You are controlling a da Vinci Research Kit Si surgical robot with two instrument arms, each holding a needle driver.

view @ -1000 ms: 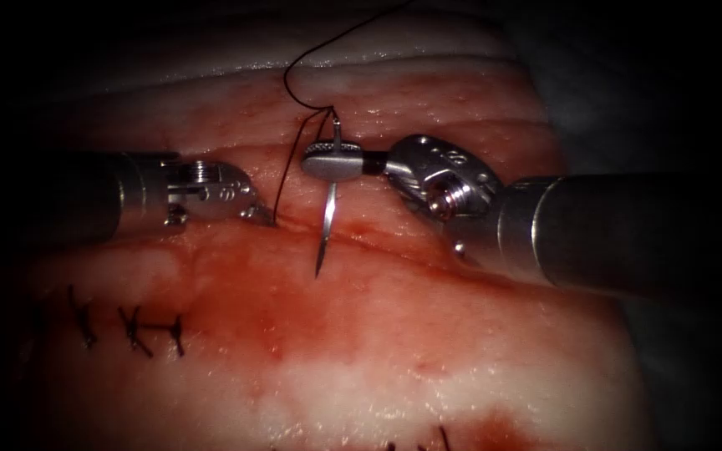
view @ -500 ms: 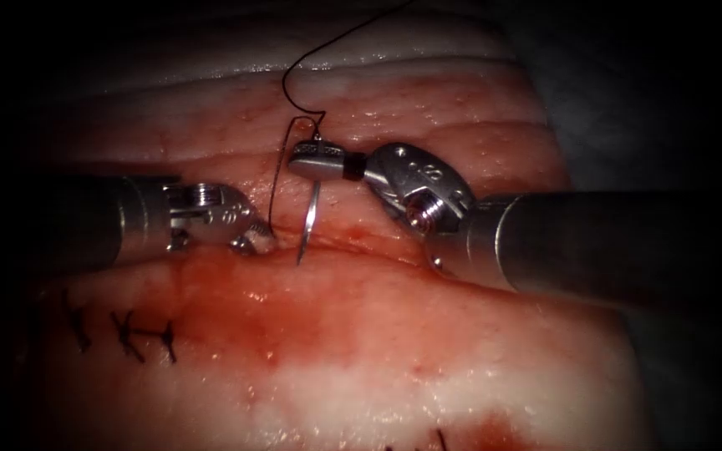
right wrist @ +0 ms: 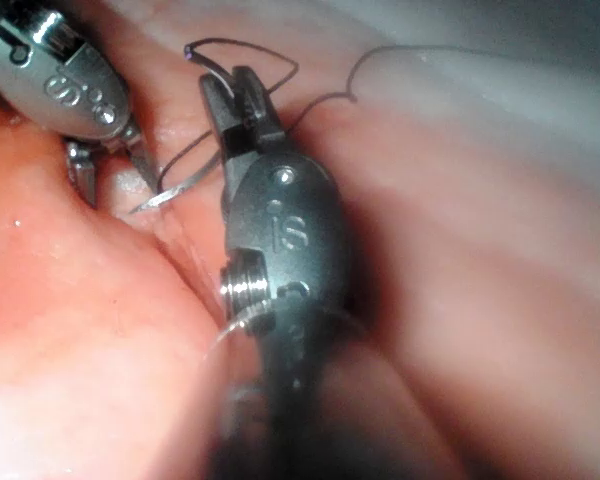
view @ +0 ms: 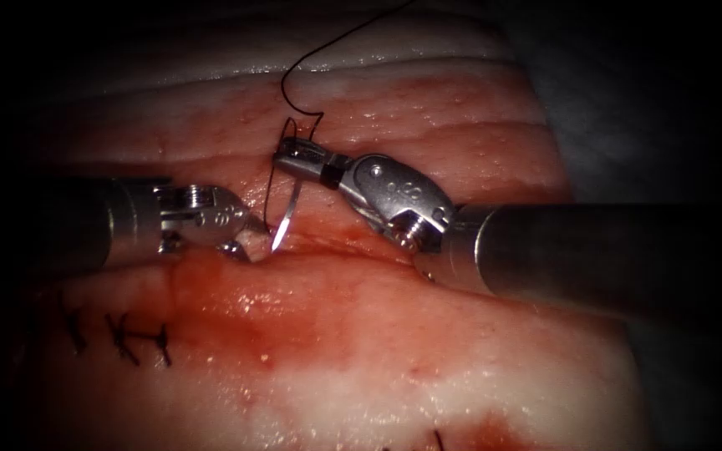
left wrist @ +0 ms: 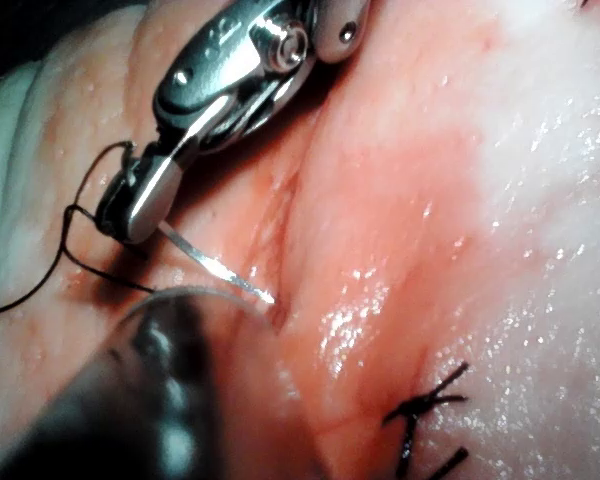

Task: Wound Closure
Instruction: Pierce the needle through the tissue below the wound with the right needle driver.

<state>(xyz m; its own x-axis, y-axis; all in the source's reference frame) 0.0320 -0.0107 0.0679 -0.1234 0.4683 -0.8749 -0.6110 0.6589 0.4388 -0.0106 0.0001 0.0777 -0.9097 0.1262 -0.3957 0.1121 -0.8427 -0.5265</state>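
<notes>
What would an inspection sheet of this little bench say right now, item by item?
Surface: the tissue, wet with red fluid; the cut runs across it.
Job's things: the needle is held near its thread end, its tip at the cut's edge, between the two tools; I cannot tell whether it has entered. The thread loops up from the needle's end.
Clutter: finished stitches at lower left of the cut.
Grippers: the right tool is shut on the needle; the left tool has open jaws at the cut's edge, holding nothing that I can make out.
Cables: nothing seen.
Surroundings: dark, nothing seen.
</notes>
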